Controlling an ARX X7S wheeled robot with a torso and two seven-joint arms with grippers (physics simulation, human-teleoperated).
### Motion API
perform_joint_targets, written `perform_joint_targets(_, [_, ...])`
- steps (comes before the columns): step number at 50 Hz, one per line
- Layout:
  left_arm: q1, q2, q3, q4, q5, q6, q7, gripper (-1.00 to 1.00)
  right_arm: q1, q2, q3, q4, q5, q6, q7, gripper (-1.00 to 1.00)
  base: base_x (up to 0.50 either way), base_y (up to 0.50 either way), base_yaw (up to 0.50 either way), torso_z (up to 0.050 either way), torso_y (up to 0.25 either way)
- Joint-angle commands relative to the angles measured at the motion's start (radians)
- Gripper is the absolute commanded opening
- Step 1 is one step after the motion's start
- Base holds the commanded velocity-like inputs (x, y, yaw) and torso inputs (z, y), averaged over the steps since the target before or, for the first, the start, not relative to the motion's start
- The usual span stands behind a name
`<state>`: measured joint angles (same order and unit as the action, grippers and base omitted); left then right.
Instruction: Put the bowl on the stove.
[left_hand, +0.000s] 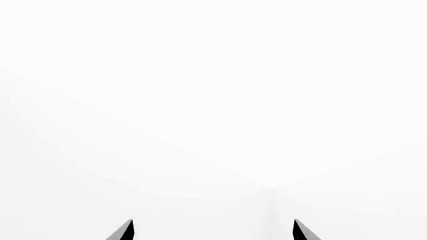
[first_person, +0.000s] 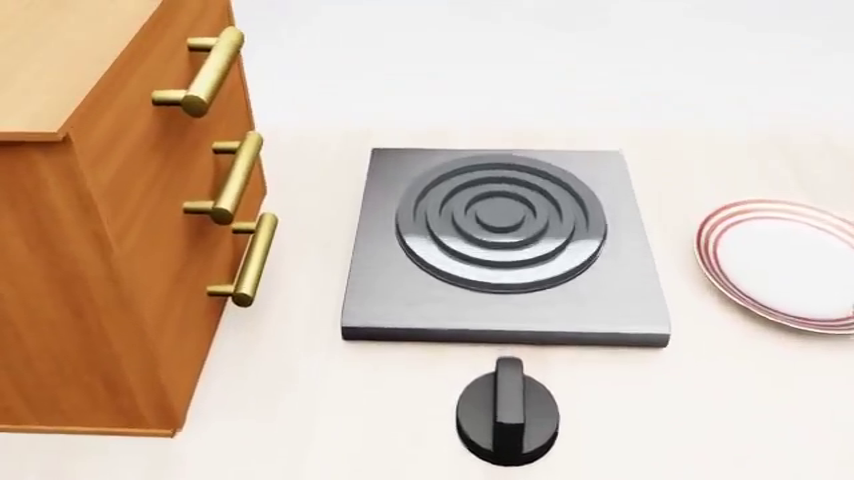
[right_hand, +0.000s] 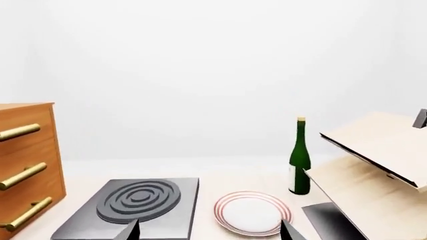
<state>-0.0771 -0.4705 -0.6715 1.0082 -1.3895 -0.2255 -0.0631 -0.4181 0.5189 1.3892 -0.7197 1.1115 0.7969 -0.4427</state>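
Bowl absent from all three views; stove (first_person: 505, 250) bare, between drawer cabinet (first_person: 120, 230) and red-ringed plate (first_person: 787, 262), black knob (first_person: 507, 410) just in front.
Left gripper (left_hand: 213, 231) and right gripper (right_hand: 211, 231) both spread wide, grasping nothing. Best begun by locating the bowl, perhaps near green bottle (right_hand: 299, 160) or wooden shelves (right_hand: 373, 165), then centring it over the burner rings.

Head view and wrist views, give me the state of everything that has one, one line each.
stove: burner bare, nothing on it.
knob: lying in front of the stove, apart from it.
plate: empty.
drawers: all three shut.
bottle: upright.
left end effector: open, empty.
right end effector: open, empty.
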Motion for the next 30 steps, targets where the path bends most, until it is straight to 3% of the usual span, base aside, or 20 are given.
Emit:
perform_joint_targets(1, [0.004, 0.018, -0.022, -0.003, 0.018, -0.003, 0.023, 1.0, -0.007, -0.023, 0.018, -0.002, -0.03, -0.01, -0.031, 1.0, 0.5, 0.0, 0.0, 0.0, 0.0])
perform_joint_targets(18, [0.025, 0.014, -0.018, 0.005, 0.018, 0.005, 0.051, 1.0, -0.013, -0.008, 0.034, 0.0, -0.017, 0.0, -0.027, 1.0, 0.5, 0.0, 0.0, 0.0, 0.001])
perform_joint_targets(22, [0.03, 0.018, -0.013, 0.007, 0.021, 0.006, 0.061, 1.0, -0.021, 0.05, 0.013, 0.001, -0.05, 0.023, 0.006, 1.0, 0.49, 0.0, 0.0, 0.0, 0.0])
perform_joint_targets(30, [0.037, 0.018, -0.011, 0.006, 0.021, 0.012, 0.07, 1.0, -0.076, 0.198, 0.025, 0.026, -0.011, 0.107, 0.0, 1.0, 0.02, 0.0, 0.0, 0.0, 0.0])
